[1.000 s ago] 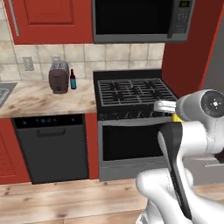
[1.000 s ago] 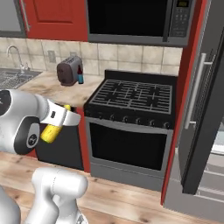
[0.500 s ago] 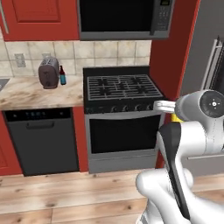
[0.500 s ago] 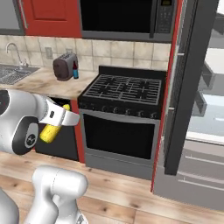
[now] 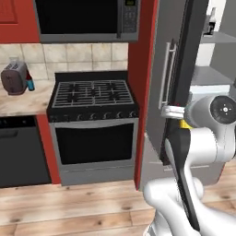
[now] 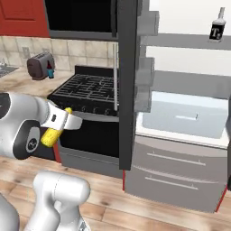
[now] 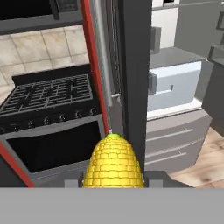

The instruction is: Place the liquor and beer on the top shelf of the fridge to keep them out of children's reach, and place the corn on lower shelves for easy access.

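Fridge (image 6: 180, 149) is standing open beside the stove (image 5: 92, 94), its door (image 6: 128, 81) swung out edge-on. Liquor (image 6: 218, 23) is already sitting on the top shelf (image 6: 180, 39) — out of children's reach. Corn (image 7: 113, 164) is riding in the closed tool (image 6: 56, 126), gripped and pointing at the door edge, probably bound for a lower shelf — beer (image 5: 31, 84) is waiting on the worktop (image 5: 23, 103).

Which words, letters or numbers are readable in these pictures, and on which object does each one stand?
"T": white letter on the black label of the liquor on a high shelf inside the fridge.
Microwave control panel: small marks, too blurred to read.
Beer beside the toaster: blue label, too small to read.
Corn: no text.
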Robot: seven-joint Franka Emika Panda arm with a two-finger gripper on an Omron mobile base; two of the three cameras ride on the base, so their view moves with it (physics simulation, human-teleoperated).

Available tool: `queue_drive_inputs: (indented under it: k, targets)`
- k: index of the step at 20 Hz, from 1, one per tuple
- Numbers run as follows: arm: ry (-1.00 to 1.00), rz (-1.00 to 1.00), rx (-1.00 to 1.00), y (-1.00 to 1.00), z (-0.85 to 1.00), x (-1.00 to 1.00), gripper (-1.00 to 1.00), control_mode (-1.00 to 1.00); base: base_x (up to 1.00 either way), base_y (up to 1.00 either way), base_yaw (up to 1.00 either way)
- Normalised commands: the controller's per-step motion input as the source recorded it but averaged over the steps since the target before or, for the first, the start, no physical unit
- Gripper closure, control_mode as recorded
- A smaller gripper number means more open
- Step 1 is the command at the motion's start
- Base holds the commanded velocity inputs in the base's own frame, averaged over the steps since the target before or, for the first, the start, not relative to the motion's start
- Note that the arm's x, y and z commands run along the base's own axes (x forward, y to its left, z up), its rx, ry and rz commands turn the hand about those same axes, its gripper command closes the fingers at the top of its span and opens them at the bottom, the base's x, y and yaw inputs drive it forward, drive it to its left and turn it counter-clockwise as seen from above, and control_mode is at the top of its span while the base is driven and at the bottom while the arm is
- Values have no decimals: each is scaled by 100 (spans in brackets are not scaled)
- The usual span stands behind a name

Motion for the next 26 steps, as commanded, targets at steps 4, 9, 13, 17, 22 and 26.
queue_drive_inputs:
  k: [4, 9, 13, 17, 22, 26]
  targets:
    - [0, 0, 0, 0, 0, 0, 100, 100, 0, -100, 0]
    - [0, 0, 0, 0, 0, 0, 100, 100, 0, -100, 0]
    - [0, 0, 0, 0, 0, 0, 100, 100, 0, -91, 0]
    - [0, 0, 0, 0, 0, 0, 100, 100, 16, -30, 0]
    - [0, 0, 0, 0, 0, 0, 100, 100, 34, 1, 0]
    - [0, 0, 0, 0, 0, 0, 100, 100, 46, 3, 0]
